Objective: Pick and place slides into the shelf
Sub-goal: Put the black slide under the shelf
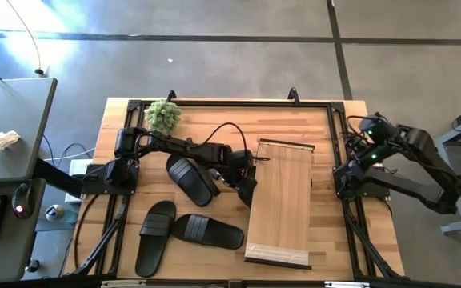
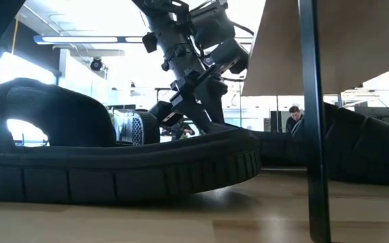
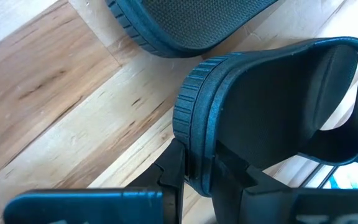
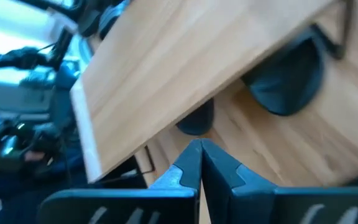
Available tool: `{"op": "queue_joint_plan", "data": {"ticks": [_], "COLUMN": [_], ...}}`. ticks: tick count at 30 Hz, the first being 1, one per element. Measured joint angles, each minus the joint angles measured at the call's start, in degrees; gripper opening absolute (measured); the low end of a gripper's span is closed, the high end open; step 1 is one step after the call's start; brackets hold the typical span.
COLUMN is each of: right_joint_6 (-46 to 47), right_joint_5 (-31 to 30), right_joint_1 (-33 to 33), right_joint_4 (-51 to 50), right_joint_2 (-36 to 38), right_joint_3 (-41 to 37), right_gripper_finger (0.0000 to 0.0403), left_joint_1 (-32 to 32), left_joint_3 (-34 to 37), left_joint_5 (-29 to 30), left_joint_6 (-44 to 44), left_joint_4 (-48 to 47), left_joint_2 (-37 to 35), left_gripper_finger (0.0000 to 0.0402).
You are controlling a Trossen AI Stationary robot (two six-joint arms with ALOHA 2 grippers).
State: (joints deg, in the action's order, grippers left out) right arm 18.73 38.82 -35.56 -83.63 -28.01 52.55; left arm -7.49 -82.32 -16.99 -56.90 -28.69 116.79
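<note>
My left gripper (image 1: 242, 178) reaches to the left edge of the shelf (image 1: 281, 200) and is shut on a black slide (image 1: 247, 192) whose strap (image 3: 316, 93) arches beyond the fingers. A second slide (image 1: 190, 178) lies just left of it, sole down on the table. Two more slides (image 1: 154, 236) (image 1: 206, 230) lie near the front; one fills the low view (image 2: 113, 162). My right gripper (image 4: 201, 158) is shut on nothing, raised at the table's right edge (image 1: 352, 152). Its wrist view shows dark slides (image 4: 284, 87) under the shelf's plank top (image 4: 185, 68). My left gripper pinches the slide's sole at its ribbed rim (image 3: 194, 155) between the two fingers, one on either face of the sole. The fingers slant down from the table's left. The slide is tilted up on edge; the frames leave unclear whether it rests on the table.
A small green plant (image 1: 163, 114) stands at the table's far left corner. A dark frame (image 1: 230, 102) runs around the tabletop. In the low view a thin dark shelf leg (image 2: 314, 121) stands upright near the camera. A person (image 2: 293, 119) shows in the room behind.
</note>
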Motion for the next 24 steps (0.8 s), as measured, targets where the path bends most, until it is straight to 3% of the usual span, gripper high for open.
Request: {"op": "queue_joint_plan", "data": {"ticks": [6, 10, 12, 15, 19, 21, 24], "right_joint_6": [-0.2, 7.4, 13.3, 20.6, 26.4, 26.4, 24.0], "right_joint_5": [7.5, 17.4, 19.4, 18.7, 13.2, 11.3, 11.1], "right_joint_1": [2.0, 3.2, 4.2, 6.8, 12.2, 15.9, 22.0], "right_joint_4": [7.1, 28.0, 41.0, 61.4, 84.4, 91.3, 91.0], "right_joint_2": [1.0, 1.2, 0.9, -0.3, -4.0, -7.1, -12.0], "right_joint_3": [-3.3, -4.4, -4.7, -4.7, -4.7, -4.7, -4.7], "right_gripper_finger": [0.0, 0.0, 0.0, 0.0, 0.0, 0.0, 0.0], "left_joint_1": [0.0, 0.0, 0.0, 0.0, 0.0, 0.0, 0.0], "left_joint_3": [0.0, 0.0, 0.0, 0.0, 0.0, 0.0, 0.0], "left_joint_5": [-0.6, -1.2, -1.3, -1.4, -1.4, -1.4, -1.5], "left_joint_6": [-0.4, -0.6, -0.6, -0.7, -0.7, -0.7, -0.7], "left_joint_4": [-0.1, -0.1, -0.1, -0.1, -0.1, 0.2, 0.3], "left_joint_2": [0.0, 0.0, 0.0, 0.0, 0.0, 0.0, 0.0], "left_gripper_finger": [0.004, 0.004, 0.004, 0.004, 0.004, 0.004, 0.004]}}
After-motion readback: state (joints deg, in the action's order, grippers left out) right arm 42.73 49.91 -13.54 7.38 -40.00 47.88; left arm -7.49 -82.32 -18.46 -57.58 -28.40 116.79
